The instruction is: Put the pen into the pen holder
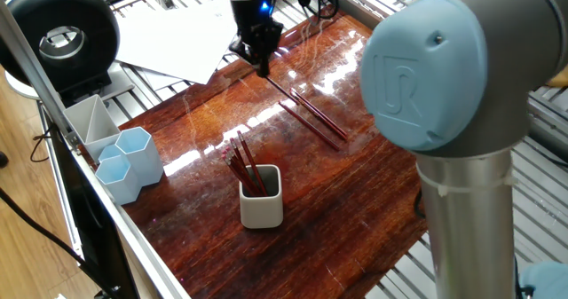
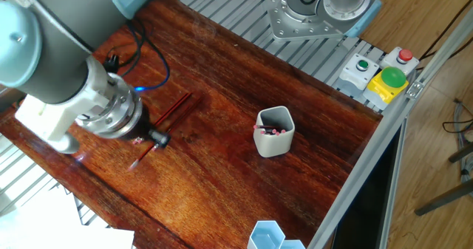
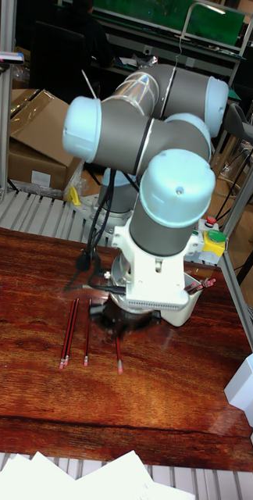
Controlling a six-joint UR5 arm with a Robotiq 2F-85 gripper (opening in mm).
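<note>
Near edge of the glossy reddish-brown wooden bench (image 1: pixel 355 201): two pale blue hexagonal cups (image 1: pixel 131 161) beside a grey compartment tray (image 1: pixel 89 117).

Just inboard, the off-white rounded-square pen holder (image 1: pixel 262 197) stands upright, already carrying several dark red pens (image 1: pixel 241 166) that lean toward the cups. In the other fixed view the holder (image 2: pixel 274 131) sits well apart from the arm, pink pen ends visible inside.

Mid-bench: three loose dark red pens (image 1: pixel 312 119) lie flat, side by side, roughly parallel. The tall fixed view shows three lying pens (image 3: pixel 74 331) on the bench.

Far side: the black end effector (image 1: pixel 259 59) points mostly down, wrist slightly tilted, blue light lit on its body. Its fingers are clenched on the upper end of one thin dark red pen (image 1: pixel 280 88), which slants downward toward the loose pens. In the other fixed view the end effector (image 2: pixel 153 137) is clamped on that pen (image 2: pixel 142 154). Whether its low end touches the bench cannot be told.

The large grey-and-pale-blue elbow joint (image 1: pixel 439 68) fills the right foreground. Beyond the bench edge lie white paper sheets (image 1: pixel 177 37).
</note>
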